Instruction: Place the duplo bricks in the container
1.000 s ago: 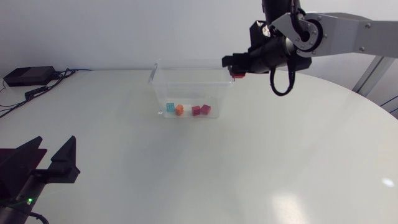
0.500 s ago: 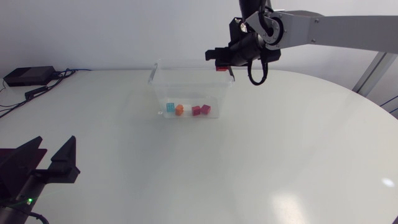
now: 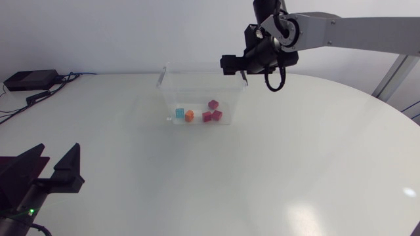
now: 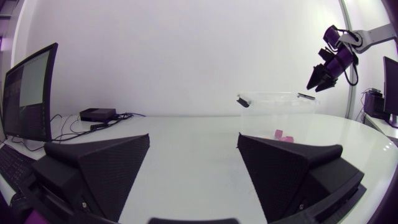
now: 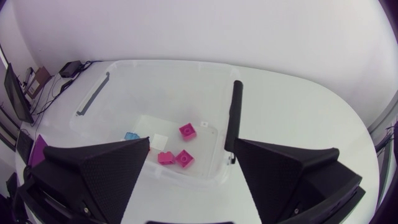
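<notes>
Bricks (image 3: 207,116) sitting inside the container (image 3: 197,86) on the table (image 3: 295,164); seeing none outside. Holding right gripper (image 3: 226,63) above it, fingers spread, empty; resting left gripper (image 3: 60,157), fingers apart. Likely finishing.

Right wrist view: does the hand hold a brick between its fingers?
No, the right hand is open and empty above the container, where the bricks lie.

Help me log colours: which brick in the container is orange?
The orange brick right beside the cyan brick, in the container. No other is orange; the rest are cyan, pink or white.
</notes>
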### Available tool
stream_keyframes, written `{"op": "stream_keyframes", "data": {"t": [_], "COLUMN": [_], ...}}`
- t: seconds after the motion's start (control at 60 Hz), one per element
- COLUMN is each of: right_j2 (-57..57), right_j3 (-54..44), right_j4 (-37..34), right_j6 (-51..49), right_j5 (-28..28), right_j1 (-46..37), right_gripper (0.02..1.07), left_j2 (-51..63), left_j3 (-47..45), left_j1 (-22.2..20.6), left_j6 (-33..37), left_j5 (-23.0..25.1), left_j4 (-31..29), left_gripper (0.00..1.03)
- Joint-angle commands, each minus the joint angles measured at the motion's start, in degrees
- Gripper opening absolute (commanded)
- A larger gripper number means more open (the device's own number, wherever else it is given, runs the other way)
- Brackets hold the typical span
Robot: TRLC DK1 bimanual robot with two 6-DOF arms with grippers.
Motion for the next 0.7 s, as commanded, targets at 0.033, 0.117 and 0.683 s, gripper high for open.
{"op": "stream_keyframes", "data": {"t": [0.033, 0.117, 0.683], "right_j2": [-4.18, -8.58, -49.88], "right_j3": [1.62, 0.74, -32.84], "right_j4": [-1.83, -2.97, 4.94], "right_j6": [-1.41, -1.59, -6.42], "right_j5": [2.20, 5.11, 10.99], "right_j1": [-2.01, -3.15, -7.63], "right_gripper": [1.03, 1.03, 1.03], "left_j2": [-0.69, -0.69, -0.69], "left_j3": [-1.02, -1.02, -1.02], "left_j1": [0.36, 0.36, 0.36], "left_j6": [0.81, 0.81, 0.81], "left_j5": [-0.08, -0.08, -0.08], "left_j4": [0.49, 0.49, 0.49], "left_gripper": [0.99, 0.99, 0.99]}}
